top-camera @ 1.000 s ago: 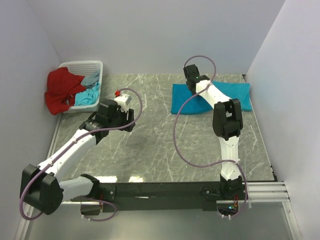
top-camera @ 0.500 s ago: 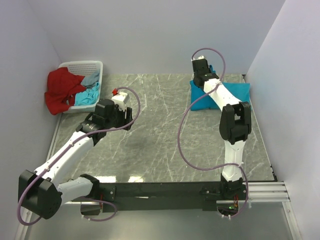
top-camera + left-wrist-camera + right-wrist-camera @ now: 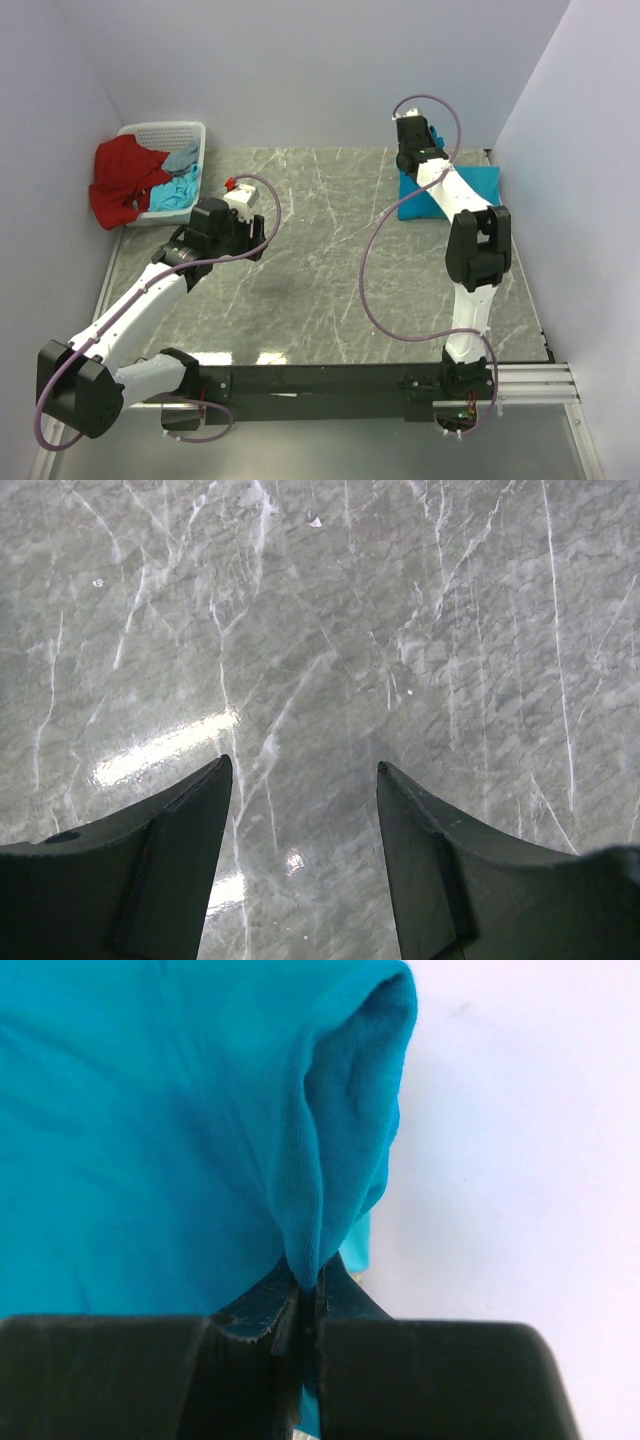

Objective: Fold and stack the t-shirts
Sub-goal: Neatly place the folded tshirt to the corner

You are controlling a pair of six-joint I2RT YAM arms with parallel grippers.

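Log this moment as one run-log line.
left gripper: open, empty, above table | right gripper: shut on t-shirt edge, far-right corner | basket: holds red and teal clothes

One overhead, two wrist views
Top camera looks down from the near edge over the whole surface (image 3: 330,270); left wrist faces it closely past the left pincer (image 3: 304,765); right wrist hugs the t-shirt (image 3: 150,1110) at the far right corner, also seen from above.

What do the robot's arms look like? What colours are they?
The left arm and right arm are white tubes with chunky black joints. A thin purple cable loops along each one. The left gripper and right gripper have dark, pointed fingers. A small red bit sits by the left one.
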